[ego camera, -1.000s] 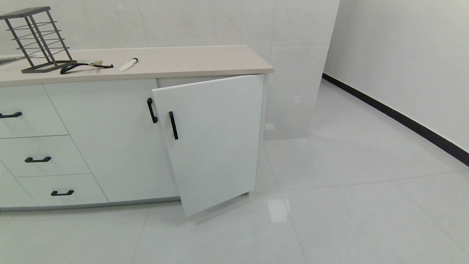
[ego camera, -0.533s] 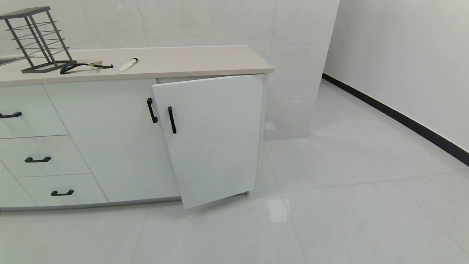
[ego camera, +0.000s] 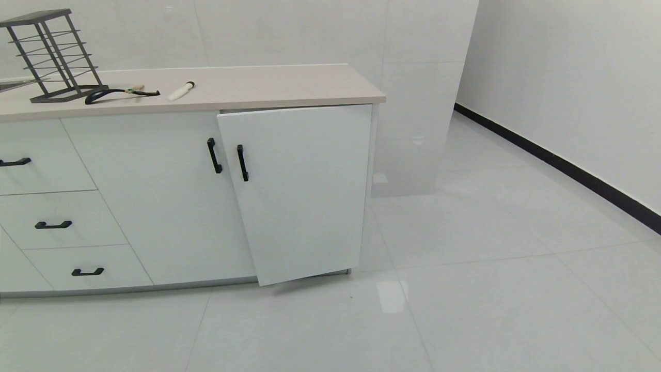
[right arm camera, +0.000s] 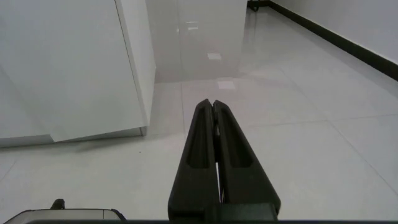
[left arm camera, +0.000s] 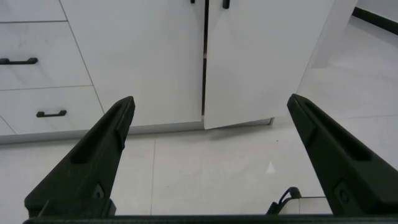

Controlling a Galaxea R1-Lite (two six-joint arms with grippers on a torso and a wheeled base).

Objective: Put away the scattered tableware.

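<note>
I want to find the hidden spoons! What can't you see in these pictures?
- Inside the cupboard: in the head view its door, only slightly ajar, covers everything behind it.
- Inside the drawers: their shut fronts hide the contents.
- The black utensil and the white utensil on the counter: too small to name.
- The metal rim beside the rack: cut off by the head view's left edge.

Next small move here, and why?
Probably push the cabinet door fully shut: it is still slightly ajar but less open than before, while the left gripper is open, the right gripper is shut, and both sit low by the cabinet door.
</note>
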